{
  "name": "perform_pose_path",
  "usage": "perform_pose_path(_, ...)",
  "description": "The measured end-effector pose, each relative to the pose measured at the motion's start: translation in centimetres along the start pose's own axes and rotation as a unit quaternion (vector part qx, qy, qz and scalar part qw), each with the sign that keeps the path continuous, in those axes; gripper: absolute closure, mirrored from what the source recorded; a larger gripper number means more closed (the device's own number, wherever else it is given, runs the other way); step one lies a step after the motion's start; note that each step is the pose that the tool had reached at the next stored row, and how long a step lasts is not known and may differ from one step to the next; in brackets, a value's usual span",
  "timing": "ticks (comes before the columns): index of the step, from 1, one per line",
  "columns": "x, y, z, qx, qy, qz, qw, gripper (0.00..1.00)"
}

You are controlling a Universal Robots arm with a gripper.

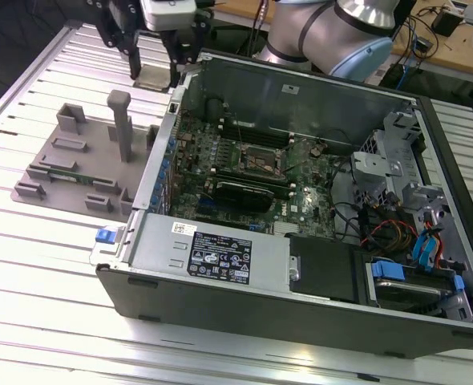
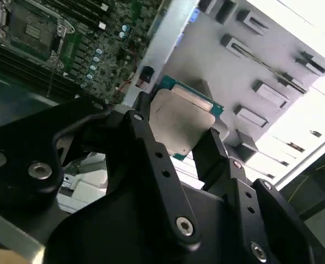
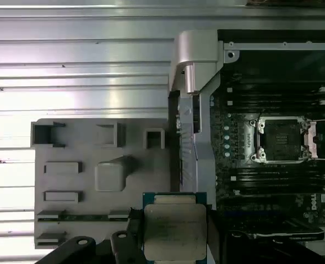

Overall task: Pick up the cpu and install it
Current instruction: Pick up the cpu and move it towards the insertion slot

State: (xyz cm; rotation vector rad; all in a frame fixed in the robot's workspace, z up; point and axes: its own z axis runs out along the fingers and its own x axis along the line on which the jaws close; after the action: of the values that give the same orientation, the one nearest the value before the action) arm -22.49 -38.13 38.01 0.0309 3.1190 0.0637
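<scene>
**A:** So, what has the hand (image 2: 178, 131) got?

**B:** The cpu (image 3: 173, 230). The black fingers (image 2: 147, 135) pinch it by two opposite edges and have closed only as far as the chip is wide. It hangs over the grey tray (image 3: 80, 140), just beside the case wall.

**A:** How will it handle?

**B:** I'd judge it light, stiff and flat, but fragile. The dull silvery lid looks like smooth metal, so it is probably slippery against hard pads. The thin green board around the lid could chip. The underside is hidden, so I'd keep off it. The edges are the place to hold it, kept level, with a modest squeeze.

**A:** And under it?

**B:** The tray looks like matt grey plastic, moulded with rectangular pockets and an upright post (image 1: 120, 124). It lies on a ribbed aluminium worktop (image 1: 44, 265).

**A:** Farther out?

**B:** There's the open computer case (image 1: 301, 90) with sheet-steel walls. Inside is a green motherboard (image 1: 313, 180) crowded with small parts. Its socket (image 3: 278, 140) is a square metal frame, well apart from the chip. I cannot tell whether that frame is latched. Beyond the case are the rounded silver-and-blue joints of the arm (image 1: 341, 32).
</scene>
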Motion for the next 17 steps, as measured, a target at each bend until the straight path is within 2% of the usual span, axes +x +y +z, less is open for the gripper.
perform_pose_path(1, -1.01, 0.00, 0.02, 0.0000, 0.0000, 0.000, 1.0000, 0.45)
perform_pose_path(2, -1.61, 0.00, 0.04, 0.0000, 0.0000, 0.000, 1.0000, 0.45)
perform_pose_path(3, -2.54, -0.01, 0.05, 0.0000, 0.0000, 0.000, 1.0000, 0.45)
perform_pose_path(9, -4.15, 0.00, 0.09, 0.0000, -0.0001, 0.000, 1.0000, 0.45)
perform_pose_path(17, -7.01, 0.02, 0.15, 0.0000, 0.0000, 0.000, 1.0000, 0.45)
